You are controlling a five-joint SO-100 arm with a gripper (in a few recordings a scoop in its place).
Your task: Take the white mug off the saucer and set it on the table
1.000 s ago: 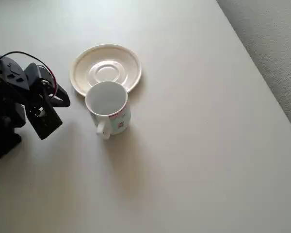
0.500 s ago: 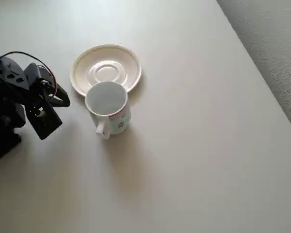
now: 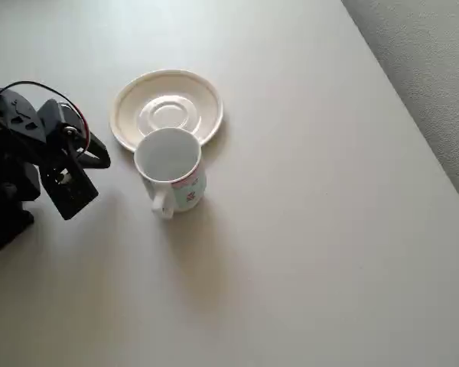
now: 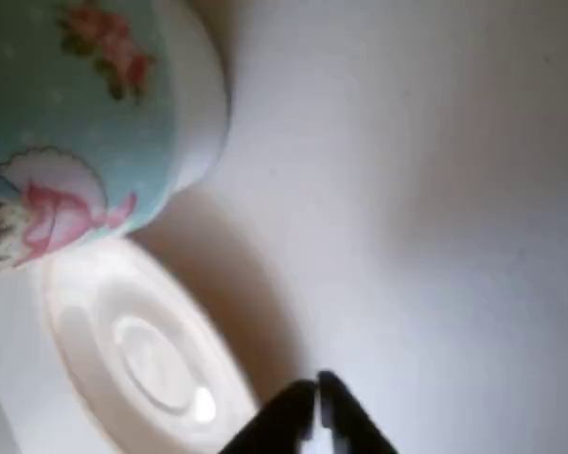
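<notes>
In the overhead view the white mug stands upright on the table, its handle toward the picture's bottom. It sits just below the saucer, whose well is bare; the mug's rim overlaps the saucer's near edge in the picture. My black gripper is to the left of both, apart from the mug, with nothing in it. The wrist view has the mug's teal and red print at top left and the saucer at lower left. The gripper at the bottom has its tips together.
The table's right edge runs diagonally at the upper right, with grey textured floor beyond it. The arm's black body stands at the left edge. Bare tabletop spreads right of and below the mug.
</notes>
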